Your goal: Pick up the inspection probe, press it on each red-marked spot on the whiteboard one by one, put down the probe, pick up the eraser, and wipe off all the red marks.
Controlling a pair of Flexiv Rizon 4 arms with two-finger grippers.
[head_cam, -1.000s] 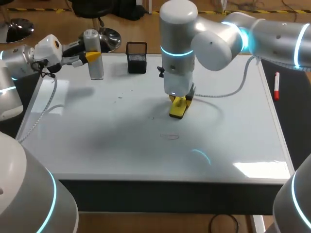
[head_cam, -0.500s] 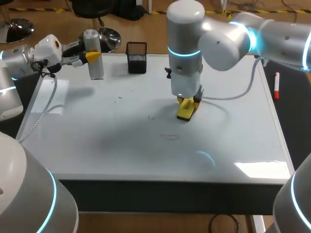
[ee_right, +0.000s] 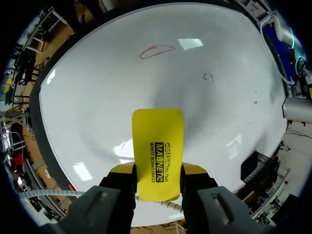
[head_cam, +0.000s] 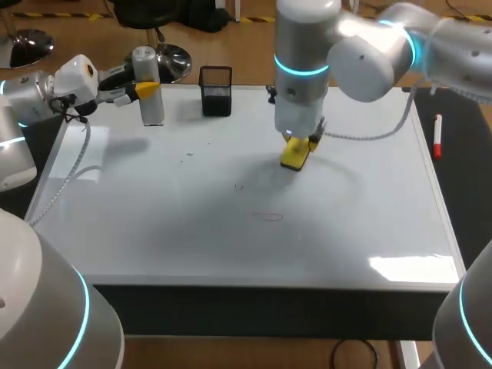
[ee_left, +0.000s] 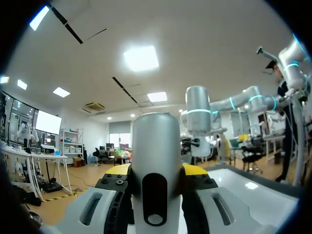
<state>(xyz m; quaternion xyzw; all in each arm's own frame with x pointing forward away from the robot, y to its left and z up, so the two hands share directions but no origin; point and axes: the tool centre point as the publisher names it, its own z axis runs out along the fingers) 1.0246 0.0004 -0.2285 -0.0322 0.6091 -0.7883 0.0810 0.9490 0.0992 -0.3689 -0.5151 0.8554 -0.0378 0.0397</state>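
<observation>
My right gripper (head_cam: 297, 146) is shut on the yellow eraser (head_cam: 294, 155), holding it over the whiteboard (head_cam: 154, 223) right of its middle. In the right wrist view the eraser (ee_right: 157, 148) sticks out from between the fingers of that gripper (ee_right: 157, 171). An oval red mark (ee_right: 157, 51) lies ahead of it, also visible near the board's middle (head_cam: 269, 217). At the back left, my left gripper (head_cam: 142, 87) is shut on the upright silver probe (head_cam: 150, 100). The probe (ee_left: 156, 161) fills the left wrist view between the yellow tips of that gripper (ee_left: 156, 171).
A black mesh pen holder (head_cam: 216, 91) stands at the board's back edge. A small faint mark (head_cam: 239, 186) lies left of the eraser. A red marker (head_cam: 437, 137) rests on the dark strip right of the board. The right arm's cable (head_cam: 369, 131) trails over the board.
My right arm has carried the eraser toward the back right, away from the red mark. The left arm and the probe have not moved.
</observation>
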